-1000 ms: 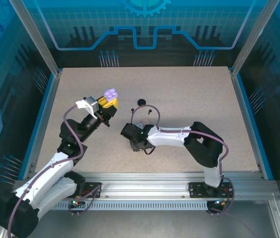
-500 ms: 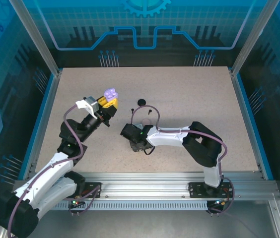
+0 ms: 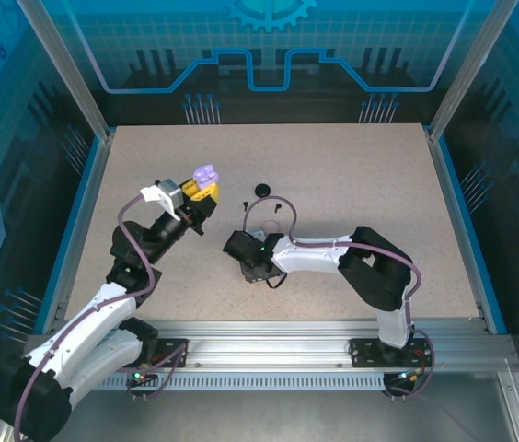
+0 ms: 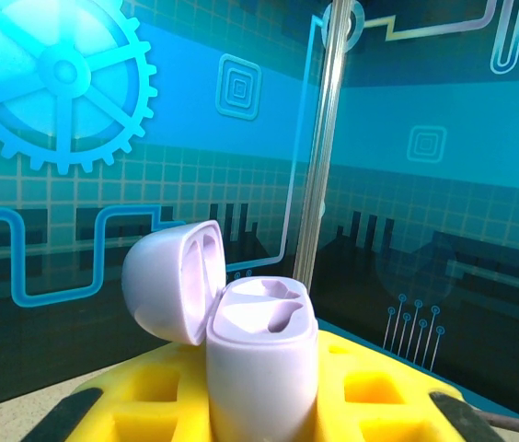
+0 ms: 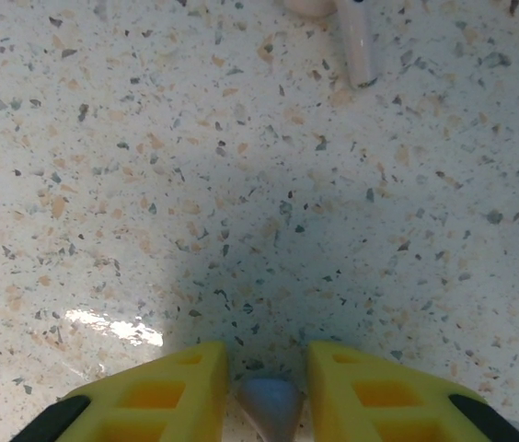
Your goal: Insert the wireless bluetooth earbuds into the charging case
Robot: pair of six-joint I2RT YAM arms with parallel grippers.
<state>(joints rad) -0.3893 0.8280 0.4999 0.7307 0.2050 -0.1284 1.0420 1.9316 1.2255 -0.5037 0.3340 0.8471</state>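
Left wrist cam: left gripper [image 4: 264,401] clamped on lilac case [image 4: 259,341], lid open; right wrist cam: right gripper [image 5: 269,364] part open around lilac bud [image 5: 269,405] mid-worktop, pink bud [image 5: 358,46] beyond.

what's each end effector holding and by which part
Left end effector: the lilac charging case, lid open, gripped by its lower body. Right end effector: a lilac earbud sits between its fingers; grip unclear.

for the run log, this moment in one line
left jaws: shut on lilac plastic charging case, lid open, empty | right jaws: around small lilac piece at speckled tabletop, grip unclear
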